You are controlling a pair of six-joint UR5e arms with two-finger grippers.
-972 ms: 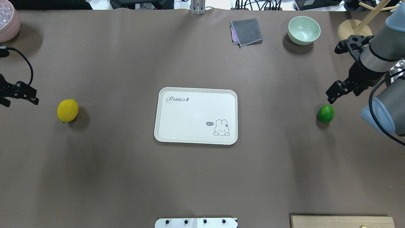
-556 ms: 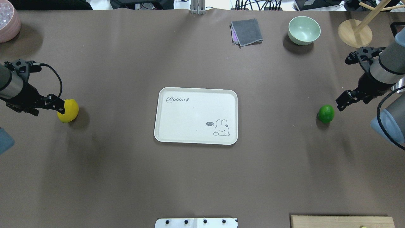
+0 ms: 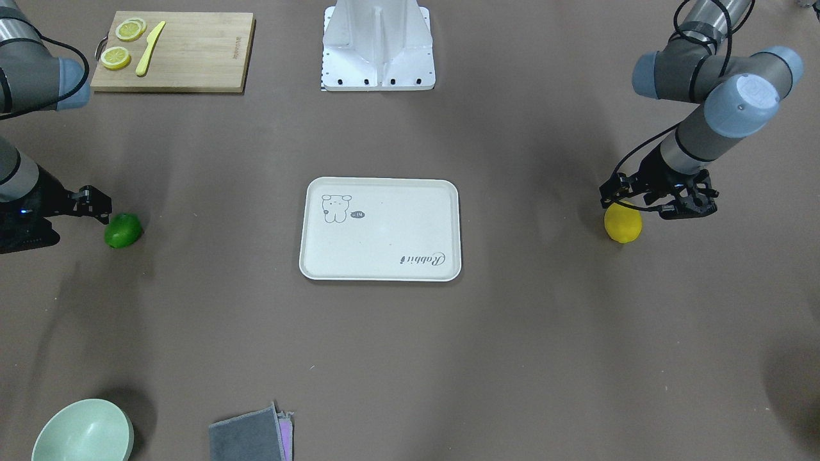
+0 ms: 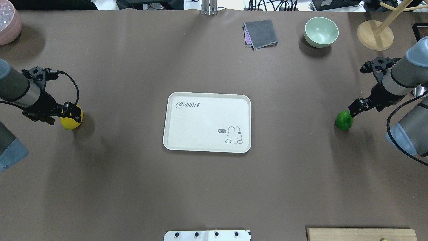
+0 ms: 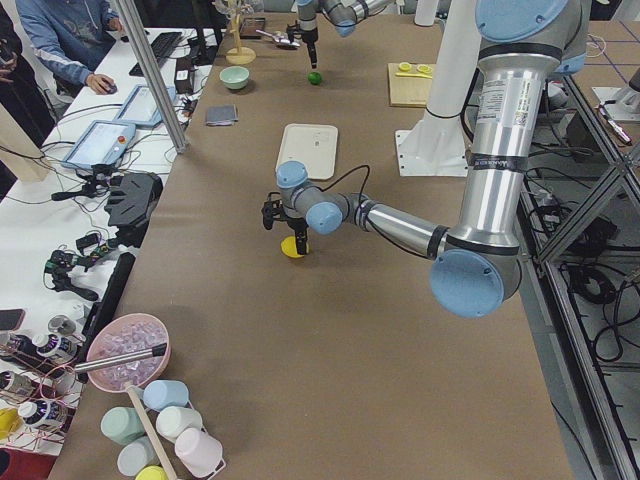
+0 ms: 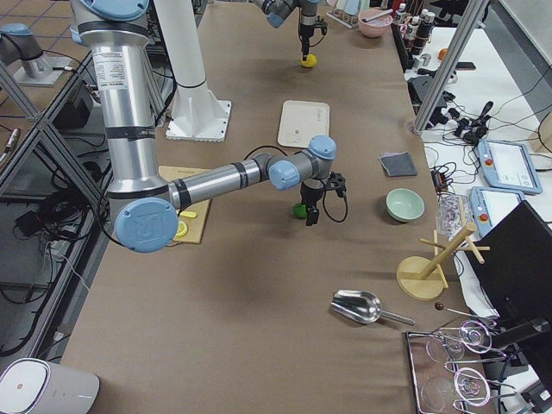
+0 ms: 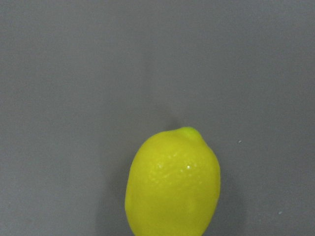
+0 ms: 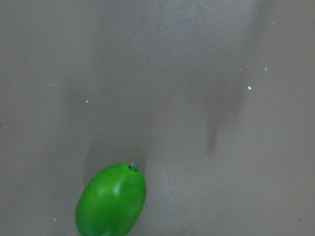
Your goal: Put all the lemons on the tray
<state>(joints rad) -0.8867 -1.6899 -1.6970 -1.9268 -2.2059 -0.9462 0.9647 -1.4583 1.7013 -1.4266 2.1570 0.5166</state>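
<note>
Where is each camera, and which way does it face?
Front-facing: across the table, facing the robot, looking down; base, left arm, right arm show.
Overhead: behind the robot, looking forward and down; both arms.
Exterior left: table's end, looking along it; left arm nearest.
Exterior right: opposite end; right arm nearest.
Left wrist: down onto the yellow lemon; no robot part.
Right wrist: down onto the green lemon; likewise.
Shared: front-facing and overhead both show the tray.

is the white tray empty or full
Empty: the cream-white rectangular tray holds nothing; yellow lemon and green lemon lie on the table.
</note>
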